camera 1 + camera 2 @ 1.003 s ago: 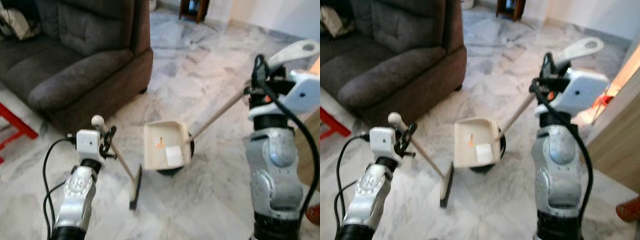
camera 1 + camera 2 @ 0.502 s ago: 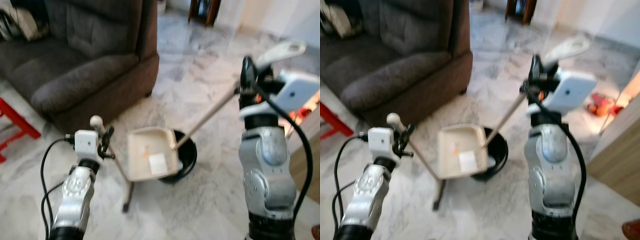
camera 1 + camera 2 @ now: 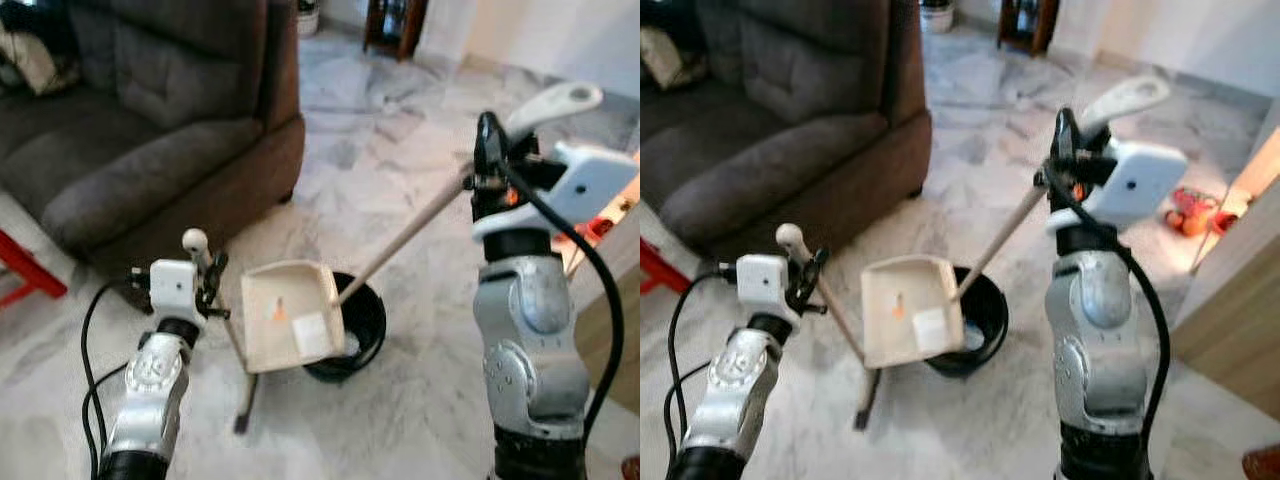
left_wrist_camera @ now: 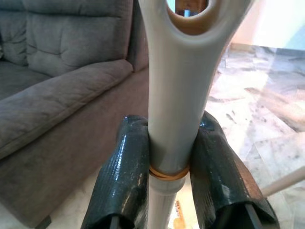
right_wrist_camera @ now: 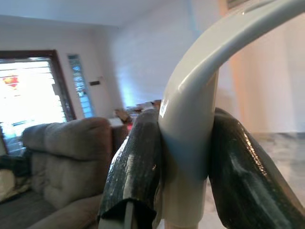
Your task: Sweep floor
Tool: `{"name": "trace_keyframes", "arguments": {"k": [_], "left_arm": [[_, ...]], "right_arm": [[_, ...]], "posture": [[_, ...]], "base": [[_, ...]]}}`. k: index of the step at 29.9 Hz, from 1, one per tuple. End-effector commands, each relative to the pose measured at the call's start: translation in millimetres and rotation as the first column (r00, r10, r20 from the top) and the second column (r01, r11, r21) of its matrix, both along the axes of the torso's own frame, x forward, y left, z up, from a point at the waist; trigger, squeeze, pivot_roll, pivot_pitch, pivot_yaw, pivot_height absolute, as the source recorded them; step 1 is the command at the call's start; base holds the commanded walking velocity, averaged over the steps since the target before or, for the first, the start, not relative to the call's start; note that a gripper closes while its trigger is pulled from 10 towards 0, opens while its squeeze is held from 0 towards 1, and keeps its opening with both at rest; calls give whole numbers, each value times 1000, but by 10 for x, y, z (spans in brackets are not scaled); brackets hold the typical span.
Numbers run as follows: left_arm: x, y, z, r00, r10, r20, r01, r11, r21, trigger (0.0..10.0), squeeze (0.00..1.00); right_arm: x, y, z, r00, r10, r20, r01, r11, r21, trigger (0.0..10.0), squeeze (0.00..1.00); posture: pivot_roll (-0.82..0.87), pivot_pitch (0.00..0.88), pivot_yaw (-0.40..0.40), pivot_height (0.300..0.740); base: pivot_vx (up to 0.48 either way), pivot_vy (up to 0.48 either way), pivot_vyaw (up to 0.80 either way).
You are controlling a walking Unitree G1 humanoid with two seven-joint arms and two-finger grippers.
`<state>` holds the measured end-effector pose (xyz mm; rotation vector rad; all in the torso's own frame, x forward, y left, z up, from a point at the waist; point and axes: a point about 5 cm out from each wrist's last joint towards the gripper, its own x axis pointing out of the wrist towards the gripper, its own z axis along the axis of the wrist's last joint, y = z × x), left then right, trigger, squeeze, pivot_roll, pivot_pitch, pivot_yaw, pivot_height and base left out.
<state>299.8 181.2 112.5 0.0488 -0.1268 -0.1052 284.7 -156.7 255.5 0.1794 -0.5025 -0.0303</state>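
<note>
- Dustpan (image 3: 290, 315) is tilting over black bin (image 3: 362, 322) on marble floor (image 3: 400, 150), holding white paper scrap + orange bit.
- Right end effector (image 3: 487, 170) is clamping dustpan handle (image 5: 190, 143).
- Left end effector (image 3: 212, 285) is clamping broom (image 3: 232, 345) handle.

The broom (image 3: 228, 330) is short, with a thin pale stick topped by a flared grip with a hole; it leans, its narrow dark-edged head resting on the marble floor (image 3: 400, 180) just beside the dustpan (image 3: 292, 315). The dustpan is a cream tray on a long pale pole with a looped grey grip. It is held tilted, its open face turned upward, above a black bin (image 3: 358, 330). An orange scrap and a white paper square lie inside the tray.
</note>
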Motion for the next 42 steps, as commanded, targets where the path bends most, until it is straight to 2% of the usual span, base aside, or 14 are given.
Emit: {"name": "trace_keyframes", "arguments": {"k": [1,31,33,39,42], "left_arm": [[14,29,101,999,1,51,-2,1000,11,10000,0],[2,28,100,998,-7,58,7,1000,2,10000,0],[-2,23,98,998,-12,56,12,1000,-1,10000,0],[-1,20,96,998,-14,55,14,1000,1,10000,0],[-2,16,94,998,-15,54,15,1000,2,10000,0]], "right_arm": [[-50,48,143,997,19,76,-19,1000,-1,10000,0],[-50,23,148,997,-2,79,3,1000,-3,10000,0],[-65,75,164,995,23,94,-19,999,-47,10000,0],[-102,158,202,992,34,123,-25,997,-70,10000,0],[-140,230,238,986,49,160,-26,989,-143,10000,0]], "posture": [[34,97,2,740],[34,108,3,740],[34,108,3,740],[33,110,4,740],[32,111,5,740]], "base": [[307,0,0],[297,0,0],[0,0,0],[0,0,0],[0,0,0]]}}
